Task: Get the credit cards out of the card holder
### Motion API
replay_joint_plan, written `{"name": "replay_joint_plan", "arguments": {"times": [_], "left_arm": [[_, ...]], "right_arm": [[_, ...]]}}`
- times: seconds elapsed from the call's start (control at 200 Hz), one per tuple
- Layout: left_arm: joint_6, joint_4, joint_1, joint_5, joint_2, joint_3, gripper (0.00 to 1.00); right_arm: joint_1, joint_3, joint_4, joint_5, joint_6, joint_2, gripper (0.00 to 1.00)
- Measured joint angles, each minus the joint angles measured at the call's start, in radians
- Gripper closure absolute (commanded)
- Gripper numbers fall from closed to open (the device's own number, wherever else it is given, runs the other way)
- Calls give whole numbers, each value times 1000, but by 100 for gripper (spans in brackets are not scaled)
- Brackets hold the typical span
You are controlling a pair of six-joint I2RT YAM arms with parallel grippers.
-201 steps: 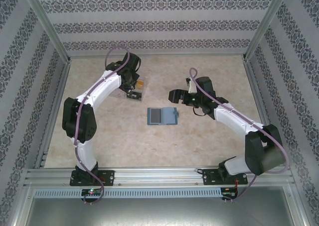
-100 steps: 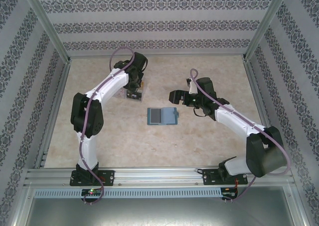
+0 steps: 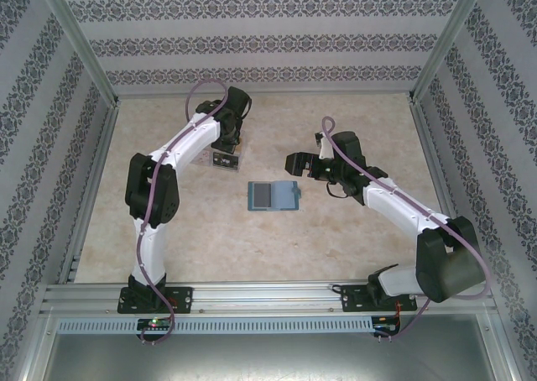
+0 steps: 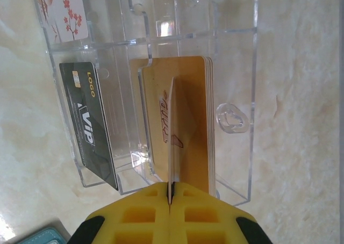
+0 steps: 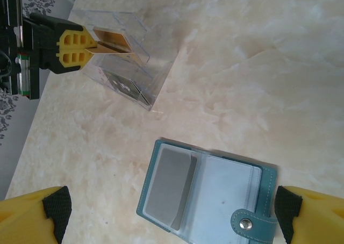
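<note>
The card holder lies open on the table, blue-grey, with its clasp tab at the right. A silvery grey card sits in its left sleeve. My right gripper hangs open well above the table, a finger on each side of its wrist view. My left gripper is shut on a thin orange-gold card, held edge-on over a clear box. Under it, a stack of orange-gold cards stands in the box, and a black card in the neighbouring slot. The left gripper also shows far left in the right wrist view.
The clear box stands left of and beyond the card holder, with a blossom-printed card in its far slot. Patterned walls and metal rails ring the marbled table.
The left arm has swung its elbow back and shifted its wrist further over the clear box. The right arm and the card holder have barely moved.
</note>
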Motion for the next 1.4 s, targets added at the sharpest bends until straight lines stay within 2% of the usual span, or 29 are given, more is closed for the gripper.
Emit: {"name": "replay_joint_plan", "arguments": {"times": [0.889, 1.104, 1.219, 1.399], "left_arm": [[-57, -3, 13, -16, 2, -2, 100], [-31, 18, 22, 0, 27, -1, 80], [-6, 33, 26, 11, 40, -1, 66], [34, 43, 26, 12, 45, 1, 59]], "right_arm": [[33, -6, -7, 1, 3, -18, 2], [33, -6, -8, 1, 4, -18, 2], [33, -6, -8, 1, 4, -18, 2], [33, -6, -10, 1, 4, -18, 2]]}}
